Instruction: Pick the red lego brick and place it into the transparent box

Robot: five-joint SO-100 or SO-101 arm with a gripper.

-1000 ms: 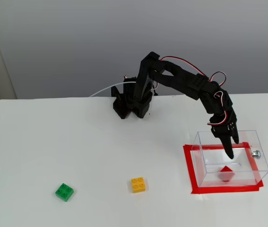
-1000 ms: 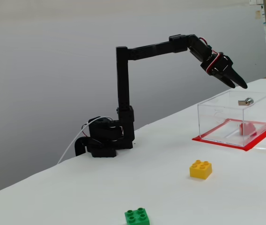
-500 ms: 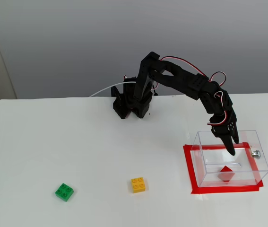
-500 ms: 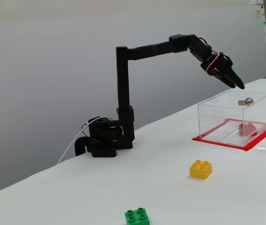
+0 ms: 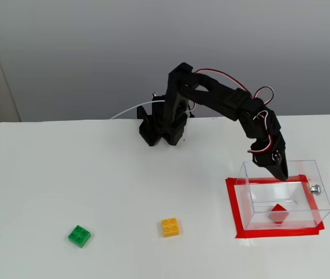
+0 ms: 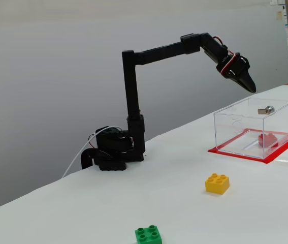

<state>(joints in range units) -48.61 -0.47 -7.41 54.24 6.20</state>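
Red lego brick [image 5: 279,213] lies on the floor of the transparent box [image 5: 252,174], toward its 5 o'clock corner in a fixed view; box sits inside a red tape outline [image 5: 232,206] on the white table [image 5: 66,174]. Gripper [image 5: 281,174], fingers together and empty, hangs above the box's 12 o'clock wall, clear of it in a fixed view [image 6: 250,88]. 2 other bricks lie well apart at the box's 9 o'clock: yellow brick [image 5: 170,226], then green brick [image 5: 80,235].

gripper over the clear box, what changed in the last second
The gripper rose and pulled back from above the transparent box, and its fingers closed together, empty. The red lego brick settled on the box floor. The yellow brick and green brick stayed put.
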